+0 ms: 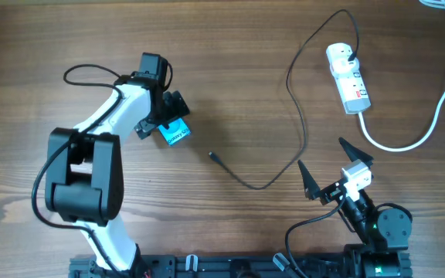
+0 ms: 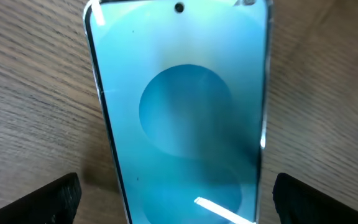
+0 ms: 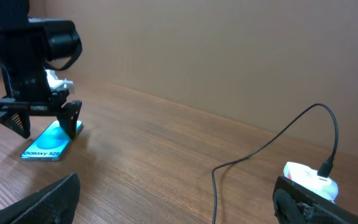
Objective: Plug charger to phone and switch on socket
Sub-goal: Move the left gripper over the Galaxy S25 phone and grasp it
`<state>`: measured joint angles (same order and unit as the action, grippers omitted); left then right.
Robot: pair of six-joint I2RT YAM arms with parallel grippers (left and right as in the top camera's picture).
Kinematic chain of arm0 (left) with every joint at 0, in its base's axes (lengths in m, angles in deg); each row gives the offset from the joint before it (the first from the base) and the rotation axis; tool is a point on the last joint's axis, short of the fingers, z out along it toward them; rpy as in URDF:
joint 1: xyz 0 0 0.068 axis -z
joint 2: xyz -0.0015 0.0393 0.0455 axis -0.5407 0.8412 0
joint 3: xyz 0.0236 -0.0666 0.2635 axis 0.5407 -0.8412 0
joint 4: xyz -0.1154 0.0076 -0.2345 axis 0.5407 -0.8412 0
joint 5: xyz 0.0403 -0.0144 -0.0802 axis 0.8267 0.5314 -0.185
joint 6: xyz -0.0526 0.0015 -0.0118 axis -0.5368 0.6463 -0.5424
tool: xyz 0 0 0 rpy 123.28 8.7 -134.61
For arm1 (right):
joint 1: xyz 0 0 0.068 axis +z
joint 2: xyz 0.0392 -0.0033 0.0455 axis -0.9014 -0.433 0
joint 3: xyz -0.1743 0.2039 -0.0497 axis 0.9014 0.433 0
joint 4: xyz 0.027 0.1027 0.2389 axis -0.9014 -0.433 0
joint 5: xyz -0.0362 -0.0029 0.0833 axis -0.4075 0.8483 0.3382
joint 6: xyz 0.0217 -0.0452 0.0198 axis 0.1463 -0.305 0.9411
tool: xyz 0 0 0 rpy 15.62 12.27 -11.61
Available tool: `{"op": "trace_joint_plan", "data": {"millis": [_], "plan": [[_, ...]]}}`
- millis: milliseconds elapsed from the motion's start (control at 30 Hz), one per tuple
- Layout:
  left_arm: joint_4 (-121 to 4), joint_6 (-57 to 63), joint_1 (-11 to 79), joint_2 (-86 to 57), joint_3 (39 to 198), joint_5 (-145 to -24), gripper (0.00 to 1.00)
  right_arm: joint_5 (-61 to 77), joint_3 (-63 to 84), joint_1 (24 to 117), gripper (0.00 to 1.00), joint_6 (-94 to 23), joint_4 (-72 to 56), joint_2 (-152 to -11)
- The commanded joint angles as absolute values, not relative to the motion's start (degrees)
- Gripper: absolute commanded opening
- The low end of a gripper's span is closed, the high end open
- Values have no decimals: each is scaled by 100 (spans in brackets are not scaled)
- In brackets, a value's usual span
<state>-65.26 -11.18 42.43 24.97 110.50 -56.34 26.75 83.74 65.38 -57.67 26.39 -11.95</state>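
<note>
The phone (image 1: 176,133) lies flat on the wood at the left, its teal screen facing up. My left gripper (image 1: 161,116) hovers open right over it. In the left wrist view the phone (image 2: 179,112) fills the frame, and both fingertips (image 2: 48,199) stand clear of its long edges. The charger (image 1: 303,139) is a thin black cable running from the socket (image 1: 348,79) in a loop to a free tip (image 1: 213,155) mid-table. My right gripper (image 1: 332,166) stands open and empty at the front right, with the cable (image 3: 260,149) and the socket (image 3: 309,177) ahead of it.
A thick white cord (image 1: 431,116) curves from the socket to the table's back right corner. Bare wooden tabletop (image 1: 230,93) lies between the phone and the cable. The left arm (image 3: 36,62) stands over the phone (image 3: 45,146) in the right wrist view.
</note>
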Motion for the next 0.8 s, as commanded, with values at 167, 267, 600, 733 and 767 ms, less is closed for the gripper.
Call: {"op": "trace_joint_plan", "data": {"millis": [167, 267, 600, 733, 767], "plan": [[-6609, -1212, 4249, 2615, 10975, -5577, 87, 2675, 8380, 6523, 100, -5704, 2654, -1164], [-6504, -1212, 4293, 2624, 10820, -5573, 86, 2675, 8380, 6523, 99, -5704, 2654, -1164], [-5894, -1168, 4295, 2624, 10709, -5243, 97, 2675, 8380, 6523, 100, -5704, 2654, -1164], [-5951, -1171, 4345, 2635, 10676, -5236, 91, 2675, 8380, 6525, 100, -5704, 2654, -1164], [-5960, -1171, 4370, 2635, 10645, -5236, 90, 2675, 8380, 6523, 100, -5702, 2654, -1164]]}}
